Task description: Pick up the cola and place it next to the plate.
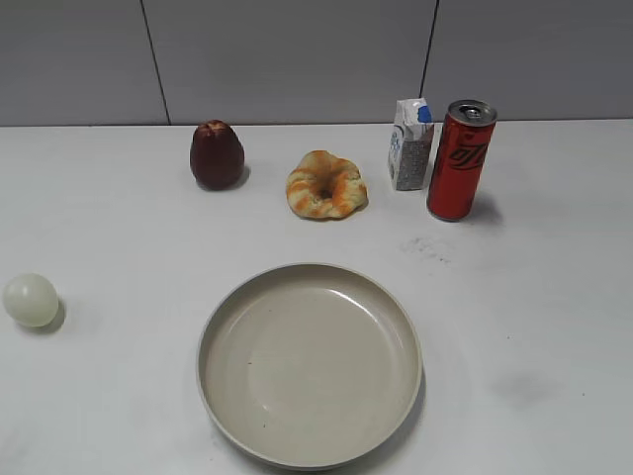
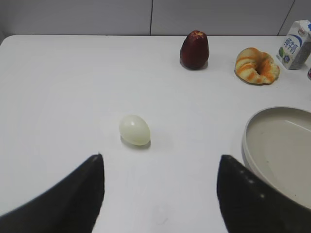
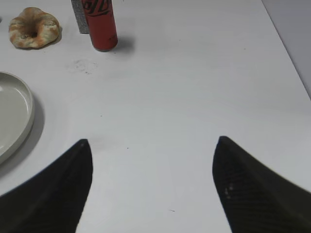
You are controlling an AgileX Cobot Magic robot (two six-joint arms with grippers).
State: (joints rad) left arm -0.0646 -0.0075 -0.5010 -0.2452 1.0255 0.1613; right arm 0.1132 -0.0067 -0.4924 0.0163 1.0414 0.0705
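The cola [image 1: 460, 160], a tall slim red can with black lettering and a silver top, stands upright at the back right of the white table; the right wrist view shows it [image 3: 101, 26] far ahead to the left. The plate [image 1: 310, 362], a large beige shallow dish, lies at the front middle; its rim shows in the left wrist view [image 2: 279, 153] and in the right wrist view [image 3: 14, 116]. My left gripper [image 2: 160, 158] is open and empty above bare table. My right gripper [image 3: 151, 141] is open and empty, well short of the cola. Neither gripper shows in the exterior view.
A small white-and-blue milk carton [image 1: 409, 144] stands just left of the cola. A ring-shaped bread [image 1: 325, 185] and a dark red fruit [image 1: 217, 154] lie at the back. A pale egg [image 1: 31, 299] lies at the left. The table's right edge [image 3: 286, 48] shows in the right wrist view.
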